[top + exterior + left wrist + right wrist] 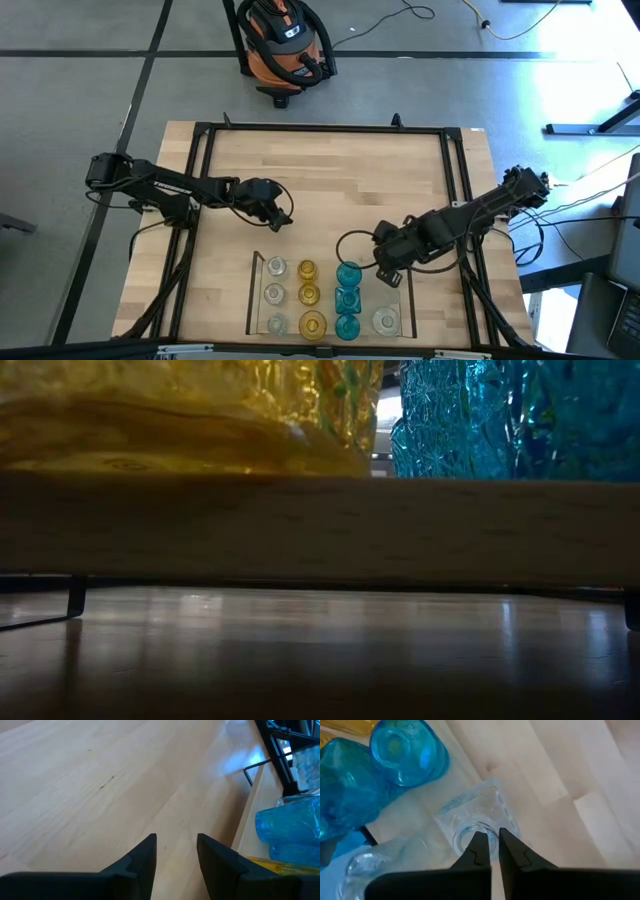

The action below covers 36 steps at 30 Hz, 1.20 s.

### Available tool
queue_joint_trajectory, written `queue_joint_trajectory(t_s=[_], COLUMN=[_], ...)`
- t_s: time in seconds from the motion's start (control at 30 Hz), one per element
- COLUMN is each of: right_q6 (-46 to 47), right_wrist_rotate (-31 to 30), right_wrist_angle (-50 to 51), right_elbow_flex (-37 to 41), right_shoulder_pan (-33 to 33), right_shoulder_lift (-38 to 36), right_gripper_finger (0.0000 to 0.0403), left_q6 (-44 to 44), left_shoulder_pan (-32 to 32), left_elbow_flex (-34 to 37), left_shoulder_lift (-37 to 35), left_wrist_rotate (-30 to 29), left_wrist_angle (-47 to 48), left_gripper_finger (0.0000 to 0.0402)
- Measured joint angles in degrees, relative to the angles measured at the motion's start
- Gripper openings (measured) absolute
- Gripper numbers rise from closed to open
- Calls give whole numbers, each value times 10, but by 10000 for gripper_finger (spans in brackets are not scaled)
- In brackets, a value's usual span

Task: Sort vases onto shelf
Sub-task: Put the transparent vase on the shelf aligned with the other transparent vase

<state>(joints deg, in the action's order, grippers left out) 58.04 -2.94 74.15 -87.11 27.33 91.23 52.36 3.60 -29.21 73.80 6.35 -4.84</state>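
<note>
**Shelf nearly full, last clear vase in the right hand**

The shelf sits at the near edge of the desk and already holds most of the vases in colour columns. There are three clear vases, three amber and three teal, and a lone clear one starts a fourth column.

The right hand hangs over the far end of that fourth column, just beside the teal ones. Its fingers are pinched almost together on the rim of a squarish clear vase. That vase looks to be on or just above the shelf; which of the two cannot be told.

The left hand waits over bare desk beyond the shelf, fingers partly apart and holding nothing.

No loose vase shows on the rest of the desk, so this one seems to be the last. What likely remains is letting go and lifting clear.

The teal column stands close by the right hand, and the other clear vase is near too, so a sideways exit could knock them. The black frame rings the desk, and a vacuum stands on the floor well away. Neither is in the way.
</note>
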Motion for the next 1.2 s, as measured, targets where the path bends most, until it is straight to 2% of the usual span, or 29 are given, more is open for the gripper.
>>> queue_joint_trajectory(t_s=[0.37,1.2], right_q6=[-23,-46], right_wrist_rotate=[31,66], right_wrist_angle=[-45,-52], right_elbow_flex=[0,10], right_shoulder_pan=[0,0], right_shoulder_lift=[38,61], right_gripper_finger=[0,0], left_q6=[1,2], left_shoulder_pan=[0,0], left_elbow_flex=[0,0], left_shoulder_lift=[0,0], left_wrist_rotate=[-3,-3], left_wrist_angle=[0,-3], left_gripper_finger=[133,133])
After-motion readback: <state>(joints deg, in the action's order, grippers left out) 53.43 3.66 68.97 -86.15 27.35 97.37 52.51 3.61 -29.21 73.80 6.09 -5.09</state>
